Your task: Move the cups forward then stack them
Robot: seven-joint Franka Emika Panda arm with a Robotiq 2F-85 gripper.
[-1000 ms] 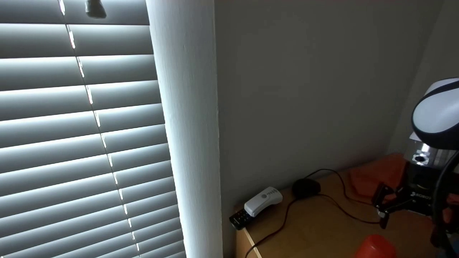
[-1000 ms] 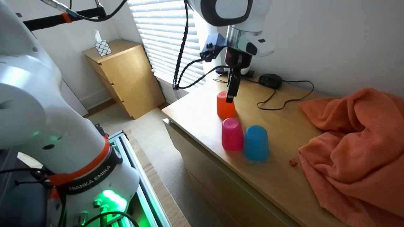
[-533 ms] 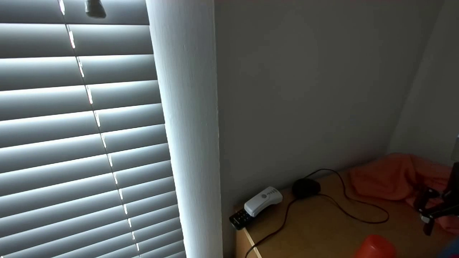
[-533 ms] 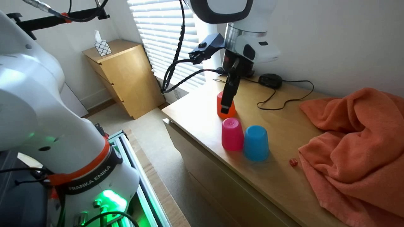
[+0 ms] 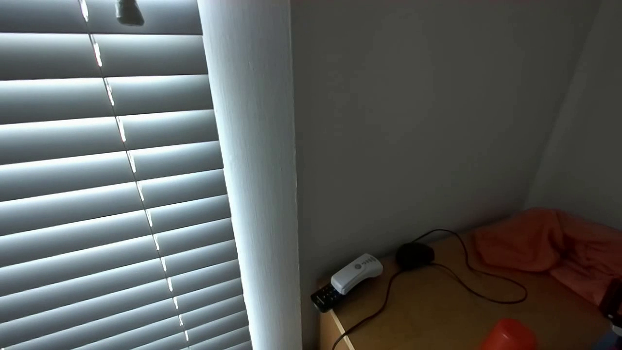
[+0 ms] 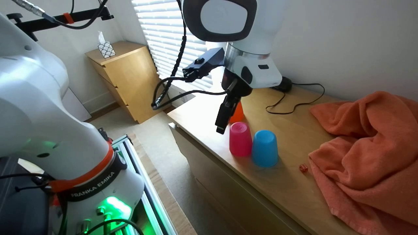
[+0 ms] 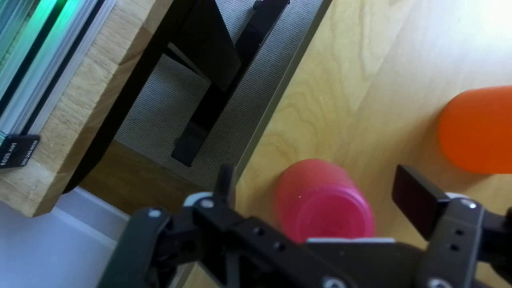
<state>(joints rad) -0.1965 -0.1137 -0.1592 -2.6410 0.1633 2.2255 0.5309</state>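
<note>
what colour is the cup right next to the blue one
Deep pink. The pink cup shows best in an exterior view, beside the blue cup.

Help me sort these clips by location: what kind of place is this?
Likely a home or office room, though which I can't tell. Horizontal window blinds, a wooden chest of drawers and, on top of it, a patterned tissue box point to an ordinary furnished room.

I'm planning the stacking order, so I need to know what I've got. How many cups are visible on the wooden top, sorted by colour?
Orange cup: 1
Pink cup: 1
Blue cup: 1
Total: 3 cups
</note>
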